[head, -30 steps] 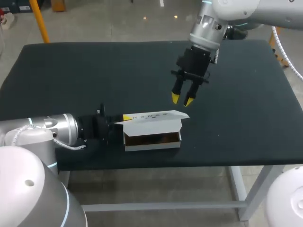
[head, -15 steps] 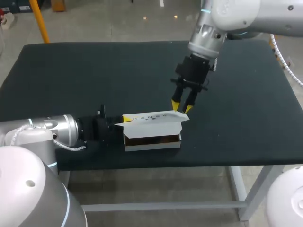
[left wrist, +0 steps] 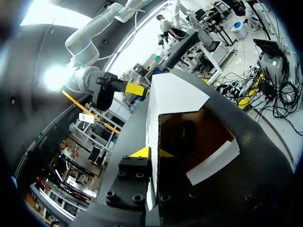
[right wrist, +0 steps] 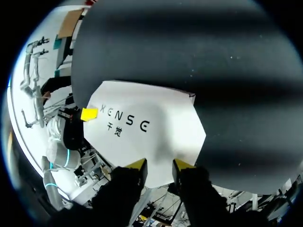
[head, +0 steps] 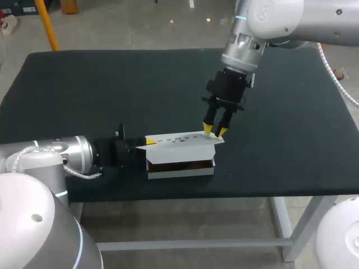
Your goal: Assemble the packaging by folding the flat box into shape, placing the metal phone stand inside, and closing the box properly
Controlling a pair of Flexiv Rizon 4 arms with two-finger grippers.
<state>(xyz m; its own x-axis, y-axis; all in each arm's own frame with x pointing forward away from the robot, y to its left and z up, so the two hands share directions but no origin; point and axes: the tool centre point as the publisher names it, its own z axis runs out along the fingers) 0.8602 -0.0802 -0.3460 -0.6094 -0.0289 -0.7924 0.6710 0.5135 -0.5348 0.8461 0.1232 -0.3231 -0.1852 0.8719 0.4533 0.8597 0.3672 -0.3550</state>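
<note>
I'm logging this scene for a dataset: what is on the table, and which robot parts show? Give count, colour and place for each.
table: one, black, under everything.
box: one, white with a dark brown inside, near the table's front edge, a little left of the middle.
lid: one, white with dark print, part of the box, raised over the opening, not closed.
left gripper: one, black with yellow tips, at the box's left end, a finger on each side of its wall.
right gripper: one, black with yellow tips, pointing down at the lid's far right edge, fingers slightly apart.
</note>
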